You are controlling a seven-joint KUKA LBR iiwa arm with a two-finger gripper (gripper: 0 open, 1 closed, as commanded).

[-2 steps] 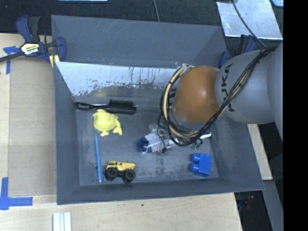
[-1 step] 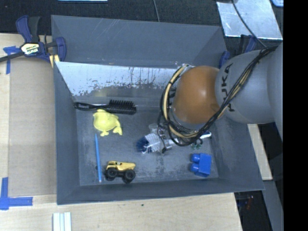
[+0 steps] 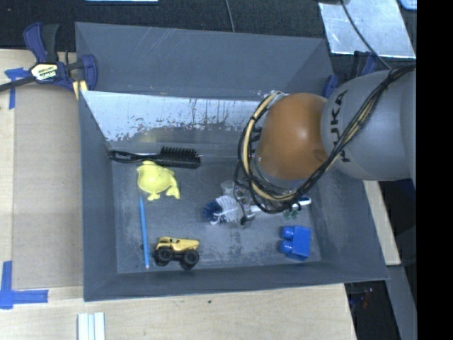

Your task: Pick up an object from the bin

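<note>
- A grey metal bin with sloping walls holds a few loose things, spread out on its flat floor.
- Far left, a thin blue plastic stick lies pointing front to back. Beyond it, a black bristle brush lies along the foot of the back wall.
- Just in front of the brush sits a yellow rubbery figure. Near the front wall stands a yellow toy truck with black wheels.
- In the middle lies a blue and white bristled brush, its handle reaching right beneath the arm. It looks light and perhaps soft, so it might squash or slip. A pinch across its middle seems the safest hold.
- The robot arm, with an orange-brown wrist cover and looped cables, hangs over the handle of that brush, its jaws down beside the bristles. I cannot tell whether the jaws are open or closed.
- Further right, near the front wall, lies a blue plastic block.
</note>
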